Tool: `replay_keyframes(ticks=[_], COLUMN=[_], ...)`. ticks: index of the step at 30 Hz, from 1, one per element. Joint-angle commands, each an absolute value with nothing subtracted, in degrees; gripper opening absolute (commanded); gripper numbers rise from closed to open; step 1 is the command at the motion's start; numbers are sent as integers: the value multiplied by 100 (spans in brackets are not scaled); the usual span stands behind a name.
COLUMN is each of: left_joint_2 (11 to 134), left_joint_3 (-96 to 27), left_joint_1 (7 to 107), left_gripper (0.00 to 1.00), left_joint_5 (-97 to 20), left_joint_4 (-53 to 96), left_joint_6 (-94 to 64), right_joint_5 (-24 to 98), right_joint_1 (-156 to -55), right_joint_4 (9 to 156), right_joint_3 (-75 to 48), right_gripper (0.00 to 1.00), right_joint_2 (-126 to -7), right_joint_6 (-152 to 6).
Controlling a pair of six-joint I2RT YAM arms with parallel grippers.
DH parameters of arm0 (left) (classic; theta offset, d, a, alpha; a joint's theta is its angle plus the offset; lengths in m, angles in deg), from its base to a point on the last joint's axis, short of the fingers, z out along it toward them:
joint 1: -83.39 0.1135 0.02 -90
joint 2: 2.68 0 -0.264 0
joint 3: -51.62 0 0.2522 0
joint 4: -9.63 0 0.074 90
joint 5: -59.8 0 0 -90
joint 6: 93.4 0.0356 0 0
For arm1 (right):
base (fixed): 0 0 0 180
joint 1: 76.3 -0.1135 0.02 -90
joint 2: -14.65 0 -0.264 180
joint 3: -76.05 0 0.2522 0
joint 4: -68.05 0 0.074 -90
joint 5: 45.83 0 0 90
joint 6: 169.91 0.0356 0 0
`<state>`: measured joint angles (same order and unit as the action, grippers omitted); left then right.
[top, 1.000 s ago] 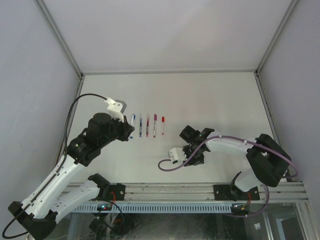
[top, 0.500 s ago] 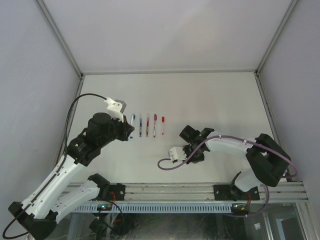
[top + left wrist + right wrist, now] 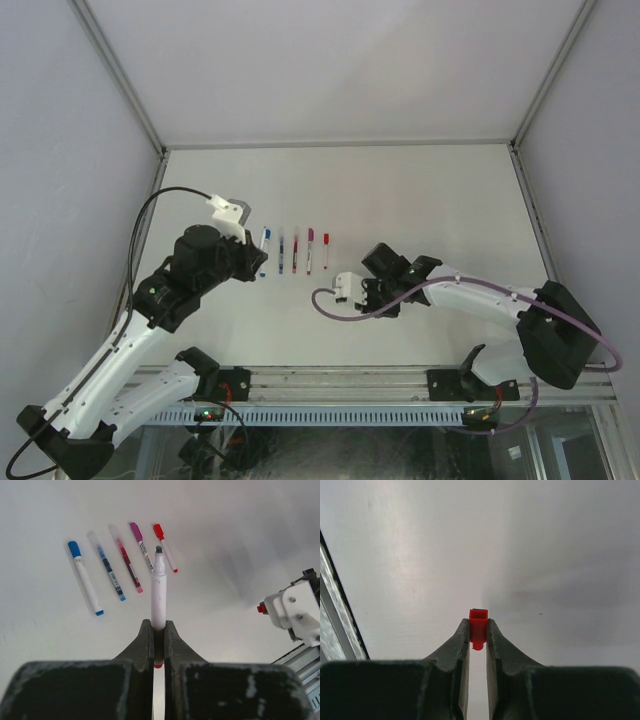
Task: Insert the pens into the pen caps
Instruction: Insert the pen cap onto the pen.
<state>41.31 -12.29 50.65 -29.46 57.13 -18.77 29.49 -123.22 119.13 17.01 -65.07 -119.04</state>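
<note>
The right gripper point(image 3: 478, 627), clamping a red cap point(image 3: 478, 617), is advancing toward the left gripper point(image 3: 158, 627), which is clamping an uncapped pen point(image 3: 158, 587); capping is nearing.

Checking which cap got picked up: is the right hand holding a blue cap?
No, the right wrist view shows the right hand clamped on a red cap.

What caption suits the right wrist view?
Right gripper with jaws shut on a red pen cap, above the table.
</note>
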Motion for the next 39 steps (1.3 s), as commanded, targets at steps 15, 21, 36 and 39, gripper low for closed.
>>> replay_keyframes(ticks=[15,21,36,39], left_joint_2=[3999,4033,4056,4052], left_joint_3=[-1285,-1349,-1177,-1066], left_joint_1=[5214,5215,5186,5021], left_gripper=[0,0,0,0], left_joint_5=[-2983,-2787,-2768,-2731], left_joint_4=[5416,5395,5046,4874], left_joint_6=[-1924,-2044,-2306,-2434], right_joint_5=[3262,3099,3101,2879], right_joint_1=[-11710,-10875,-10481,-10326], right_joint_4=[10188,10341,9835,9666], right_joint_3=[1587,1655,2257,2332], right_gripper=[0,0,0,0], right_joint_2=[-5402,-5149,-3630,-3460], right_joint_6=[-6592,-5760,-5933,-5783])
